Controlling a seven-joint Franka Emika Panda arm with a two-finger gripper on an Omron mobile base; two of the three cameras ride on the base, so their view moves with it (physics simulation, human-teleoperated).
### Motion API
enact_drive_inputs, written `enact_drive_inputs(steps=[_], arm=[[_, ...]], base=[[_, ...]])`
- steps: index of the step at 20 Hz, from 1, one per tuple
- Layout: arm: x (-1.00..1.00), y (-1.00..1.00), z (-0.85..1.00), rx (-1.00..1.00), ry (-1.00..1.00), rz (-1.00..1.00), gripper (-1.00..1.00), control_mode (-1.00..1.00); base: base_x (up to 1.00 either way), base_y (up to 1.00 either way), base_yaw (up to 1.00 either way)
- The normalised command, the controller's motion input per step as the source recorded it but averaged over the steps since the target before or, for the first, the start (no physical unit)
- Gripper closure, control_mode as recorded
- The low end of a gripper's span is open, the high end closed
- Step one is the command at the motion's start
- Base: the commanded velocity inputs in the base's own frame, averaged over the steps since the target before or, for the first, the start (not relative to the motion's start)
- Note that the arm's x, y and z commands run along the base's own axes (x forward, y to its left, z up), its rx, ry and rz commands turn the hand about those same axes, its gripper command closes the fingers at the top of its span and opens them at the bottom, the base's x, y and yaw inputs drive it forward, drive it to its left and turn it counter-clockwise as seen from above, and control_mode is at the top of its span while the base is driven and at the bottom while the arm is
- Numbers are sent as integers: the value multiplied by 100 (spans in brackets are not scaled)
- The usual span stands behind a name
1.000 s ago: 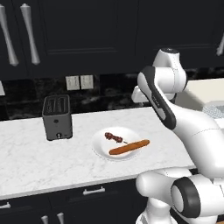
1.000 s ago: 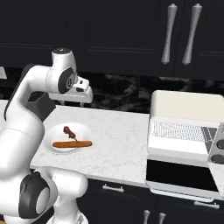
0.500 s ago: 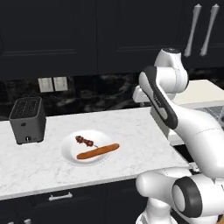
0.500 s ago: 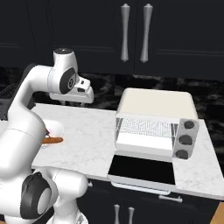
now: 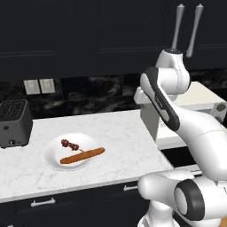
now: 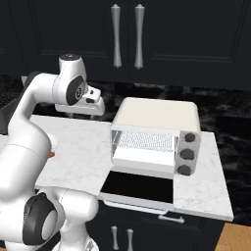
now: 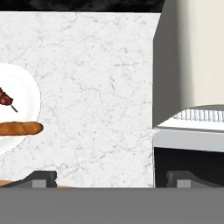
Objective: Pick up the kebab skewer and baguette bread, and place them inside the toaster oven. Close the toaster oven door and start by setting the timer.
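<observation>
1. Sliding sideways along the counter, the base has carried both base cameras with it: the black slot toaster (image 5: 14,123) now sits at the far left edge of the left base view, where a second ago it stood nearer the middle, and the toaster oven (image 6: 156,135) has come from the right edge of the right base view to its centre.
2. Nothing on the counter itself has moved; only the viewpoint has shifted.
3. Up above the marble counter (image 5: 115,137), the gripper (image 7: 111,178) hangs with its two dark fingertips (image 7: 41,178) spread wide apart, holding nothing and touching nothing.
4. On the white plate (image 5: 55,155), left of the arm, lies the baguette bread (image 5: 82,155), with the kebab skewer (image 5: 70,145) just behind it; the two look close but I cannot tell if they touch.
5. In the hand view the same plate (image 7: 26,94) shows at the left edge, the loaf (image 7: 21,128) and skewer (image 7: 6,99) both cut off by the frame.
6. At the right, the toaster oven door (image 6: 137,187) lies folded down flat, hanging out past the counter's front edge, and the wire rack (image 6: 144,142) inside is in plain sight.
7. Three round knobs (image 6: 188,154) run down the oven's right side.
8. Bare marble lies between plate and oven.
</observation>
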Motion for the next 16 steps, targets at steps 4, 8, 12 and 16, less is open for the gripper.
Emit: enact_drive_inputs(steps=[4,8,12,16], arm=[[0,0,0,0,0,0,-100,100],[0,0,0,0,0,0,-100,100],[0,0,0,0,0,0,-100,100],[0,0,0,0,0,0,-100,100]], base=[[0,-13,0],[0,0,0],[0,0,0],[0,0,0]])
